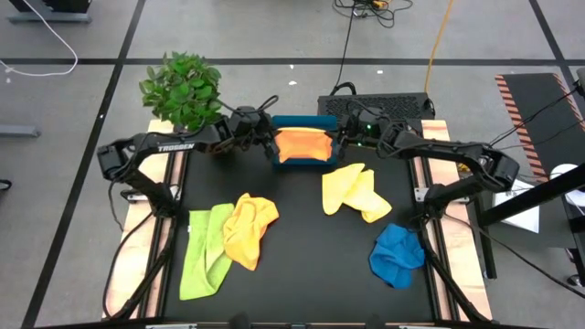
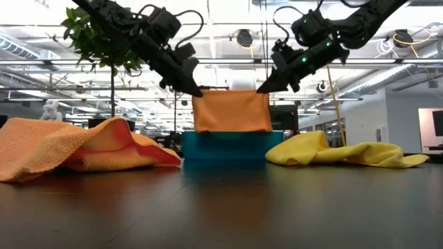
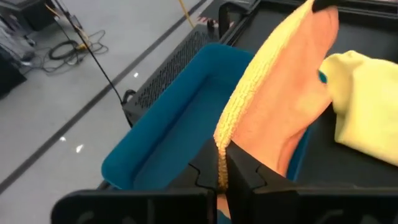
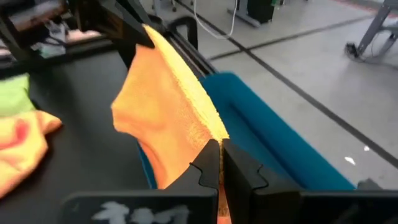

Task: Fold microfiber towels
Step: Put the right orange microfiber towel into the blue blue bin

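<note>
orange towel (image 2: pixel 232 111) hangs taut, folded; left claw (image 2: pixel 194 90), right claw (image 2: pixel 264 88) pinching corners

Grey polished floor (image 1: pixel 82 37) crossed by dark tape lines (image 1: pixel 274 62), cables (image 1: pixel 366 11) trailing across it. Leafy potted plant (image 1: pixel 183 90) at the black table's (image 1: pixel 302 247) far corner. Overhead, strip lights (image 2: pixel 228 63) and bare ceiling ducting (image 2: pixel 41 45) in an open workshop.
</note>
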